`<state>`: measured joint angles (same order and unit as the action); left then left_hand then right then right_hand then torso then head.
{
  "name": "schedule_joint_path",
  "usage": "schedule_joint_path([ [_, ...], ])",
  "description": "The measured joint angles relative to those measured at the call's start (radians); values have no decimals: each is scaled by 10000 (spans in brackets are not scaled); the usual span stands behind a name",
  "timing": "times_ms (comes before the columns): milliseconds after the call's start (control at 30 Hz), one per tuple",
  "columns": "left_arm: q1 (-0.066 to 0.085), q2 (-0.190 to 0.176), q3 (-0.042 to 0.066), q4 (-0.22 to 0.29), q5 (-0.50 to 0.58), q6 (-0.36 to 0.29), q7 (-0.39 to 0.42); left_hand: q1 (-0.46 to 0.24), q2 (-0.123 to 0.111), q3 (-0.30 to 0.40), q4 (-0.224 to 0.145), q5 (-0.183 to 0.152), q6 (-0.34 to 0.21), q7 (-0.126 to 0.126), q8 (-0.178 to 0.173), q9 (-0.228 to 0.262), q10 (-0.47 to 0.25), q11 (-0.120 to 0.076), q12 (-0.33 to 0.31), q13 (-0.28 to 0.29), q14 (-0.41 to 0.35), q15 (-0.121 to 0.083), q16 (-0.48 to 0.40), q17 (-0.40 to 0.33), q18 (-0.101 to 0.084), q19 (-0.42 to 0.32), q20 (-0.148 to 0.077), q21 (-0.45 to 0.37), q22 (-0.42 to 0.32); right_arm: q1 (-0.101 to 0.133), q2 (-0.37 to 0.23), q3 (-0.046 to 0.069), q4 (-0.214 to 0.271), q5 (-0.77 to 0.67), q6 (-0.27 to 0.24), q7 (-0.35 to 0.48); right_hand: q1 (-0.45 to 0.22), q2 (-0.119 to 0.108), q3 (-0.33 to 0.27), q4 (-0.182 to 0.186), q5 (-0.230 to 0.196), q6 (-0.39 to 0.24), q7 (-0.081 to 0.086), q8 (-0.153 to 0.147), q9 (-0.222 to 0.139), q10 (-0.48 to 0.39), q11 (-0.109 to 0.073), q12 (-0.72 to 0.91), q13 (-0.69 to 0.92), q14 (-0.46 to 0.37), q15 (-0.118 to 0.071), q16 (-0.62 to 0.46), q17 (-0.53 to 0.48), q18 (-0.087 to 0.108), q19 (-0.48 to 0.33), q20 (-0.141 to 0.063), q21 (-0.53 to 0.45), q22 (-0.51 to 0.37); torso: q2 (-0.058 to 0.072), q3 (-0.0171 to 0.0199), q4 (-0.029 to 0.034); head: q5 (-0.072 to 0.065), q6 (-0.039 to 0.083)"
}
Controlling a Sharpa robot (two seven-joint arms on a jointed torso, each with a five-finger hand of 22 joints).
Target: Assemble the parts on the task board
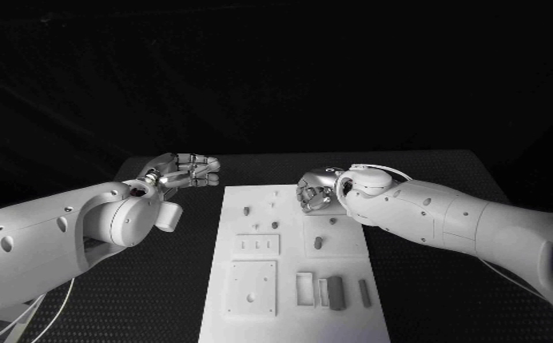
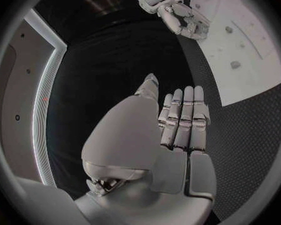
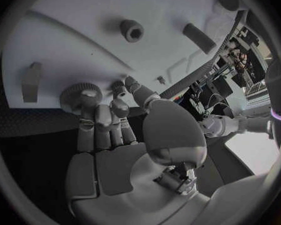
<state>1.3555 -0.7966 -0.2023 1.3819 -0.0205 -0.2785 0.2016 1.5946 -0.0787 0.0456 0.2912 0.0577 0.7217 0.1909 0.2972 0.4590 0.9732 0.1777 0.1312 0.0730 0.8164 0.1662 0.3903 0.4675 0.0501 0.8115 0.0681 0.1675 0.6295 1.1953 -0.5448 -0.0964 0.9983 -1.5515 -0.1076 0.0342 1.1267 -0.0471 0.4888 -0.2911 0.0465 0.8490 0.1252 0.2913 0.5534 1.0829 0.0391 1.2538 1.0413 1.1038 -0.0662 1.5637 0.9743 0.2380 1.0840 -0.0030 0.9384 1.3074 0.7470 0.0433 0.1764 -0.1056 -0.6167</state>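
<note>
the black table (image 1: 449, 175) carries the white task board (image 1: 294, 279), a long plate running from the near edge away toward the middle of the table, between the 2 arms.

the right hand (image 1: 320, 191) is over the far right edge of the board, fingers curled downward. in the right wrist view its fingertips (image 3: 118, 91) lie against a round knurled part (image 3: 80, 96) that stands at the board's edge, just beside the fingers; whether the hand truly pinches that part or only touches it, i cannot tell.

the left hand (image 1: 184, 171) hangs over bare table off the board's far left corner, well apart from every part. in the left wrist view its fingers (image 2: 184, 117) are straight and side by side, the palm flat, nothing in it (slack, holding nothing).

on the board, near the robot, a square plate (image 1: 252, 287) lies at the left, with a smaller block (image 1: 256, 246) just beyond it. to the right of the plate, two open white frames, a thick grey cylinder and a thin grey bar lie side by side. a small rounded part (image 1: 320, 241) lies nearer the right hand, and a few small pegs (image 1: 274, 224) dot the board's far half. the right wrist view also shows a hex nut (image 3: 132, 30), a dark cylinder (image 3: 198, 37) and a short peg (image 3: 31, 81) lying apart on the white surface.
</note>
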Motion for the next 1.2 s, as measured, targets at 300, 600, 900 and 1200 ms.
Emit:
schedule_joint_path([
  [300,0,13,1,-30,0,12,-8,0,0,0,0,0,0,0,0,1,0,0,0,1,0,0,-38,8,-42,-1,0,-14,0,3,-6,5,-24,-40,-51,38,0,0,0,0,0,48,-48,30,19,20,-19,0,-11,34,-36,5,-13,3,0,1,8,0,20,-1,1,-9,-8],
  [600,0,14,-2,-35,0,26,-19,0,0,0,0,0,0,0,0,-8,0,0,0,1,0,0,-39,7,-44,0,0,-40,1,0,-39,5,-7,-64,-114,63,-105,-105,0,0,0,7,-7,16,6,22,-20,0,-35,50,-51,45,-37,11,1,1,45,-1,31,-1,-2,-21,2],
  [900,0,15,0,-47,-1,38,-27,0,0,0,0,0,0,0,0,-17,0,0,-38,-7,0,0,-39,6,-46,0,0,-40,-8,2,-73,4,8,-78,-153,67,-64,-150,0,0,0,-25,25,-49,2,39,-36,-1,-45,50,-51,45,-51,15,0,4,45,-1,37,-2,-2,-12,12],
  [1200,0,19,-1,-60,-1,47,-32,0,0,-28,-28,0,0,0,0,-17,0,0,-37,-7,0,0,-39,15,-47,0,0,-40,-7,3,-89,10,21,-90,-161,67,-36,-122,73,-14,0,-26,25,-49,0,40,-36,-1,-55,48,-49,44,-88,18,-13,15,45,-1,47,-4,-3,-8,26],
])
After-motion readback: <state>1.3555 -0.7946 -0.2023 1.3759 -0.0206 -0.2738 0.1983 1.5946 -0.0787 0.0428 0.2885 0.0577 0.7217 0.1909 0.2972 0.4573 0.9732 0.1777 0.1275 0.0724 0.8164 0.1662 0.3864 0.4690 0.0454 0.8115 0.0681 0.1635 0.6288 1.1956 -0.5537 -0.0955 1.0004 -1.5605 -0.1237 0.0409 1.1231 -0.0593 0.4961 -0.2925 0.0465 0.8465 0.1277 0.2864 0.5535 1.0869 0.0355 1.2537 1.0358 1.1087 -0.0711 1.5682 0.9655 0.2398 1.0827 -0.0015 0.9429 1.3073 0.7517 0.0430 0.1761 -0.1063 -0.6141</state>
